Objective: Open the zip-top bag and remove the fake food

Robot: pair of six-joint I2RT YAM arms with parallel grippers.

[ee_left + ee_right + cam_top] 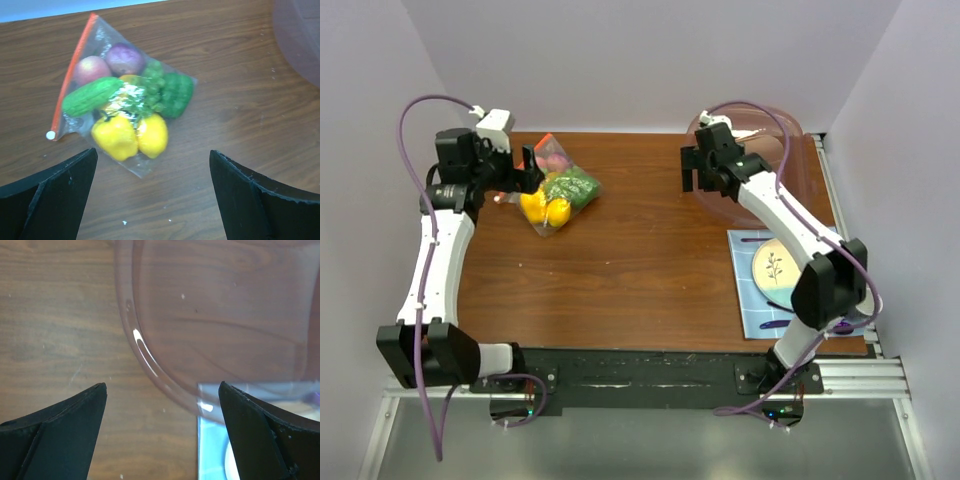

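The zip-top bag (125, 100) lay sealed at the far left of the worktop (640, 270), with the fake food (116, 137) all inside it. Its red-orange zip strip (72, 75) ran along one edge and ended in a white slider (50, 135) at the near corner. The left hand (152, 165) hovered just short of the bag with its fingers spread wide and gripping nothing. The right hand (162, 390) was equally spread and empty, well apart over the rim of the pinkish bowl (145, 355).

To open it cleanly, one hand should probably pinch the strip's far end to anchor the bag while the other takes the slider and draws it along the strip. The plastic looked crinkly and slick, so a grip on the film alone might slip.

Counted: one bag, one bowl, one plate (775, 265) on one blue mat (745, 300). The bag held about eight toy pieces: two yellow, three green (one a grape bunch), one purple, one pink-red, and one orange piece mostly hidden.
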